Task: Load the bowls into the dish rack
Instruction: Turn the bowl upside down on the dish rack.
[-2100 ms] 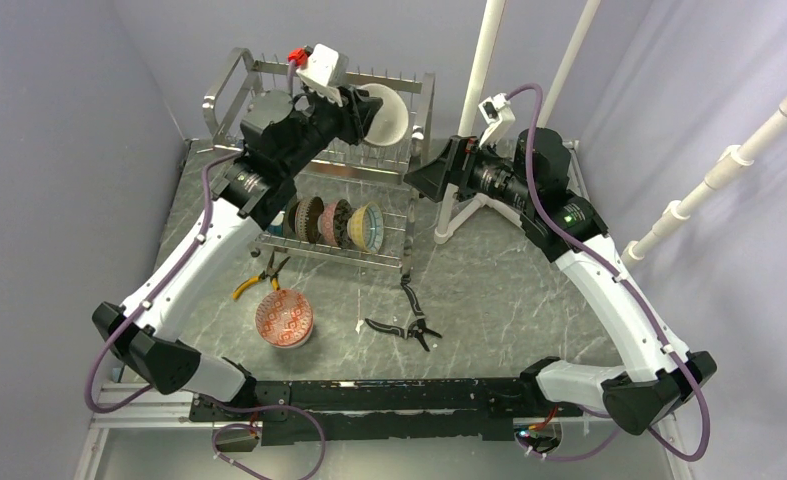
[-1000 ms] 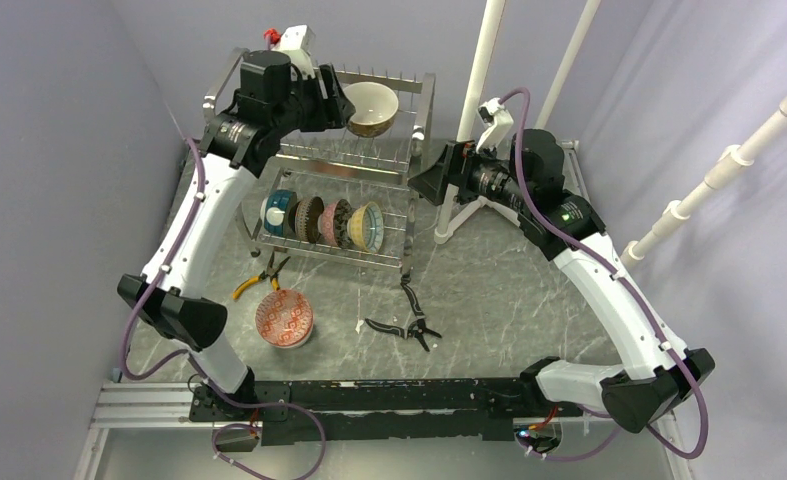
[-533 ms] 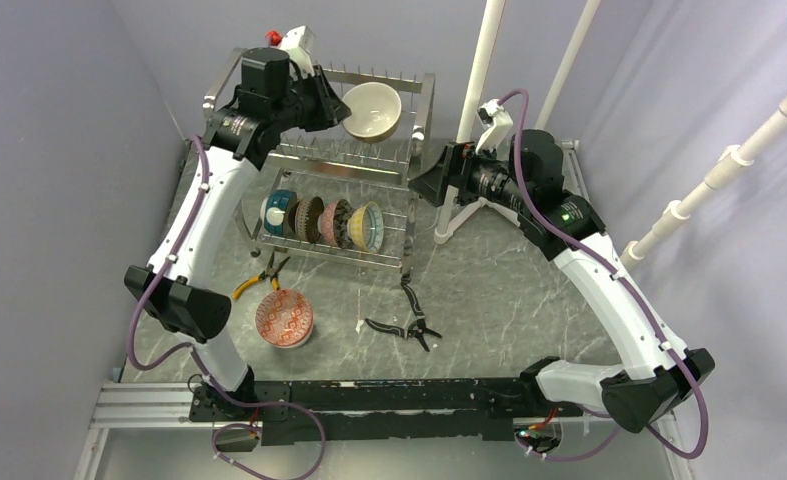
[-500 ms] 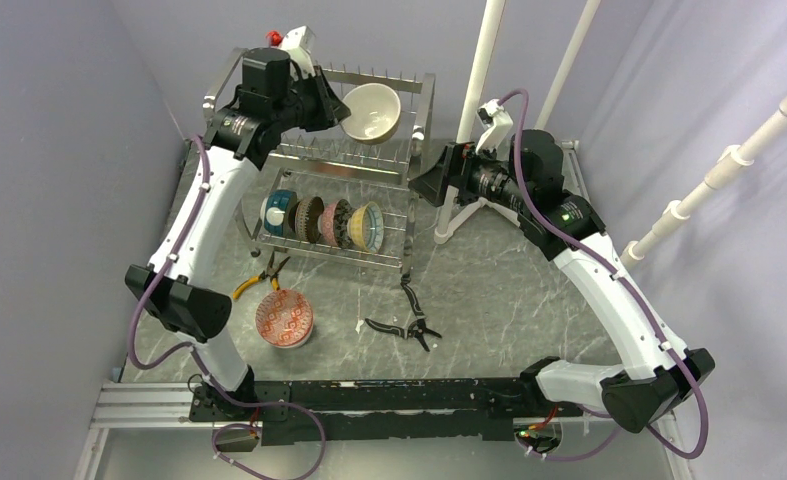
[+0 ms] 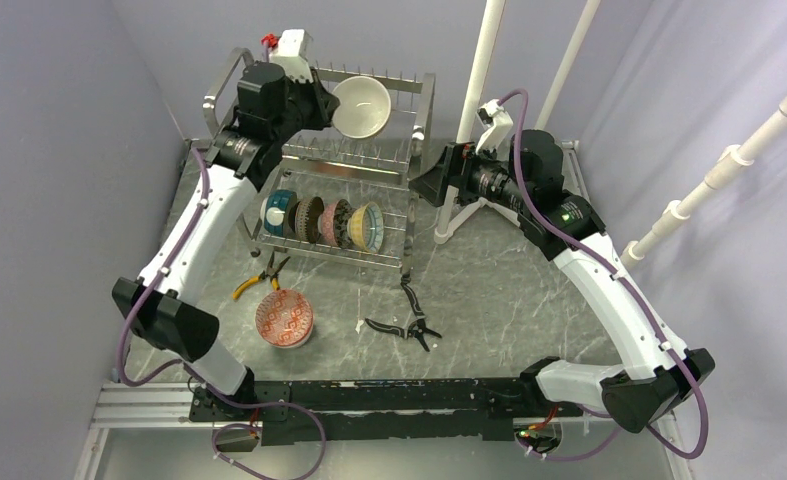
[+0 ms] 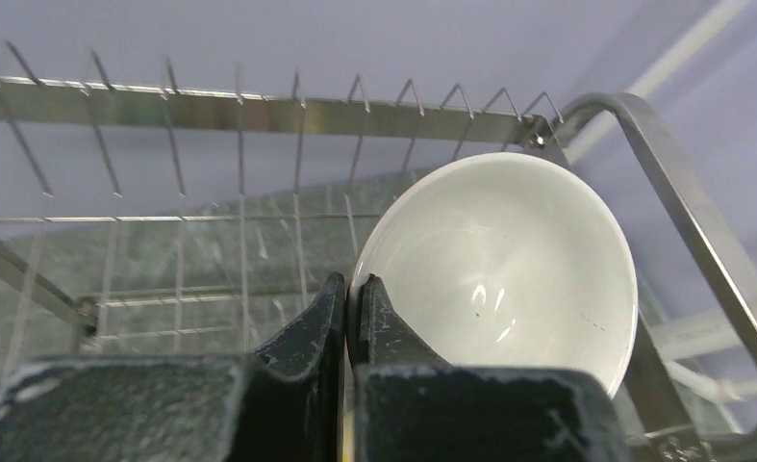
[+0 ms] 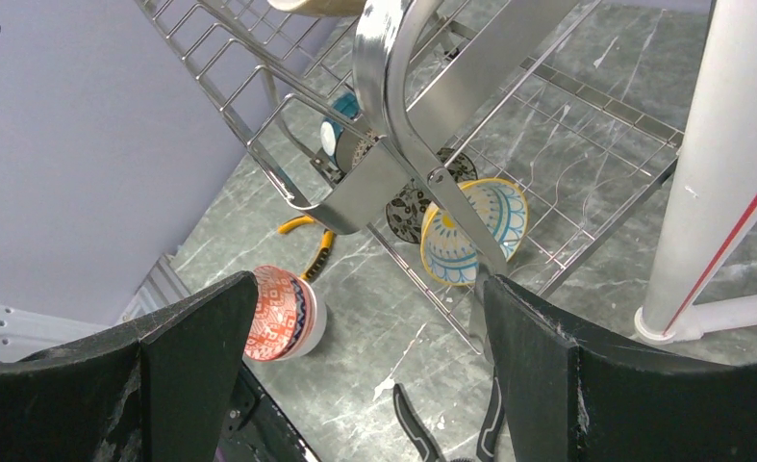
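Your left gripper (image 5: 321, 104) reaches over the upper tier of the tall two-tier shiny steel wire dish rack (image 5: 424, 95), at the far left of the grey marbled table (image 5: 509, 290). Its jaws are drawn almost together on the left rim of the plain white round ceramic bowl (image 5: 361, 105). In the left wrist view the two black fingers (image 6: 328, 313) pinch that rim. The white bowl (image 6: 509, 260) is tipped on edge among the upright prongs, its hollow turned towards the camera, close to the looped handle at the rack's right end. You cannot tell whether it bears on the wires. On the lower tier four patterned bowls stand on edge in a row. From the left they are a teal-and-white bowl (image 5: 280, 211), two dark patterned bowls (image 5: 323, 220) and a blue-and-yellow bowl (image 5: 368, 227). Your right gripper (image 5: 431, 180) hangs just beside the right end of the rack, its jaws spread wide with nothing between them. In the right wrist view the rack's handle and the lower tier lie beyond them. A red-patterned round bowl (image 5: 284, 318) stands upright on the table, nearer than the rack and apart from it. Yellow-handled pliers (image 5: 257, 277) lie between that bowl and the rack. Black pliers (image 5: 405, 322) lie to the right of the bowl.
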Action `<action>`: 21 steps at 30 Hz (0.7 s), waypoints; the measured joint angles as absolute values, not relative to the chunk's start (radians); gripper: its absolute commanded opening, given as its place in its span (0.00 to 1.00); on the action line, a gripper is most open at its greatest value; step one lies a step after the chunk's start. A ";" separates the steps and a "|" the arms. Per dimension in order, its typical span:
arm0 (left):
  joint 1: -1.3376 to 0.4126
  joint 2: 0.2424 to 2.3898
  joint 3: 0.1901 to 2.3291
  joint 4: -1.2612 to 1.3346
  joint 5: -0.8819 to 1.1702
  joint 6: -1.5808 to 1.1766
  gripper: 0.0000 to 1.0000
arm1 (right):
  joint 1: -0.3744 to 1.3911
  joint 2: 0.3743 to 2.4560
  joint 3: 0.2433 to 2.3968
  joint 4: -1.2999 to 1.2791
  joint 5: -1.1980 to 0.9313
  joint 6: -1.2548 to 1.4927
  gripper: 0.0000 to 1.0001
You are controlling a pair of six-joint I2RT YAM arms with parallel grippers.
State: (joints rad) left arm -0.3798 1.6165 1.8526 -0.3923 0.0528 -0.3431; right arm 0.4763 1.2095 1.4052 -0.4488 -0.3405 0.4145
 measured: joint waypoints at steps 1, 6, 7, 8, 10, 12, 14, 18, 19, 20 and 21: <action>-0.381 1.603 1.832 -0.365 0.040 -0.316 0.03 | 0.476 1.209 1.405 -0.449 -0.340 0.414 0.91; -0.401 1.581 1.782 -0.246 -0.038 -0.153 0.03 | 0.476 1.209 1.405 -0.448 -0.340 0.414 0.91; -0.411 1.581 1.774 -0.221 -0.056 -0.112 0.03 | 0.476 1.209 1.405 -0.448 -0.340 0.414 0.91; -0.426 1.581 1.764 -0.192 -0.076 -0.064 0.03 | 0.476 1.209 1.405 -0.448 -0.340 0.414 0.91; -0.463 1.581 1.742 -0.139 -0.111 0.023 0.03 | 0.476 1.209 1.405 -0.448 -0.340 0.414 0.91; -0.511 1.581 1.716 -0.078 -0.149 0.121 0.03 | 0.476 1.209 1.405 -0.448 -0.340 0.414 0.91; -0.570 1.581 1.686 -0.008 -0.189 0.230 0.03 | 0.476 1.209 1.405 -0.448 -0.340 0.414 0.91; -0.664 1.581 1.636 0.102 -0.262 0.420 0.03 | 0.476 1.209 1.404 -0.449 -0.335 0.411 0.91; -0.678 1.579 1.620 0.132 -0.282 0.468 0.03 | 0.476 1.208 1.403 -0.448 -0.331 0.411 0.91; -0.687 1.577 1.605 0.160 -0.290 0.505 0.03 | 0.476 1.206 1.402 -0.449 -0.329 0.411 0.91; -0.690 1.576 1.591 0.181 -0.295 0.535 0.03 | 0.476 1.204 1.400 -0.449 -0.325 0.411 0.91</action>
